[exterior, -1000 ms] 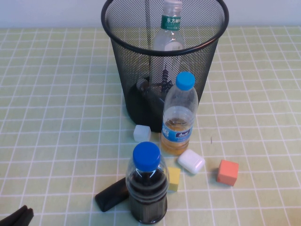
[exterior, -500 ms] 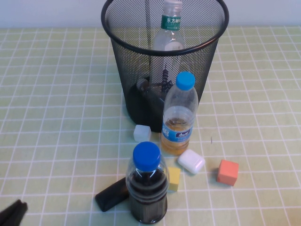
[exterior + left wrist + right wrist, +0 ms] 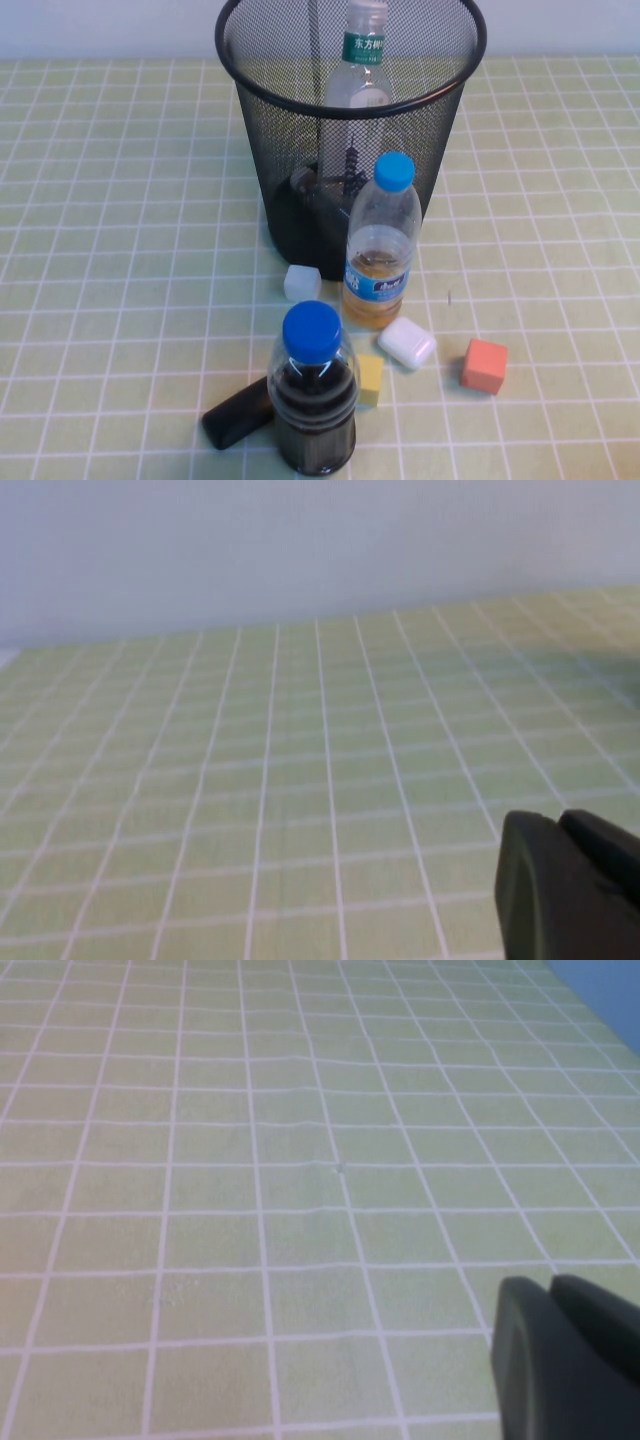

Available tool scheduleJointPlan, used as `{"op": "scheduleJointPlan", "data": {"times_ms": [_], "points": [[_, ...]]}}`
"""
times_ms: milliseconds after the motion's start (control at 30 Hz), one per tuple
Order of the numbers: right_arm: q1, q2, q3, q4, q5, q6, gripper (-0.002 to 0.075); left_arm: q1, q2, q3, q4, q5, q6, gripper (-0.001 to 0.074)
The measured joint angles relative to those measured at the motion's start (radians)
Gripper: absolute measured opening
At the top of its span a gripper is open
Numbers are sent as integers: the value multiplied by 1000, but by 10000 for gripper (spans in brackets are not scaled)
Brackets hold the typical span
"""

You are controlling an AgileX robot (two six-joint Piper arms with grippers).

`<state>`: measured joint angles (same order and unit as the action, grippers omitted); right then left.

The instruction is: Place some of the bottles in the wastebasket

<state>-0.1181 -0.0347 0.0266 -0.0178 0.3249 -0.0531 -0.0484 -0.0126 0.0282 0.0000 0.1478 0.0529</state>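
The black wire-mesh wastebasket [image 3: 262,88] stands at the far middle of the table. A clear bottle with a white cap and a green neck label [image 3: 361,62] stands upright inside it. Low in the bin a dim dark shape [image 3: 322,182] shows through the mesh; I cannot tell if it is the shorter brown-banded bottle. Neither gripper shows in the high view. My left gripper [image 3: 558,822] is shut and empty over bare tablecloth. My right gripper [image 3: 550,1286] is shut and empty over bare tablecloth.
A tall blue-capped bottle with a blue label [image 3: 381,245] stands just in front of the bin. A fat blue-capped bottle of dark liquid [image 3: 313,395] stands near the front edge. Around them lie a white cube [image 3: 301,283], a white case [image 3: 406,342], a yellow cube [image 3: 370,379], an orange cube [image 3: 484,365] and a black bar [image 3: 236,414].
The left gripper's tip, seen at the high view's bottom left corner, has drawn back out of that view. The bottles and bin have not moved.
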Motion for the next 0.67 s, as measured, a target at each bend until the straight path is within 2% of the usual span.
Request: {"op": "scheduleJointPlan", "data": {"times_ms": [233, 667], "points": [[0, 0, 0, 0, 0, 0, -7, 0, 0, 0, -7, 195, -11, -3], [0, 0, 0, -2, 0, 0, -7, 0, -2, 0, -19, 201, -15, -3]]}}
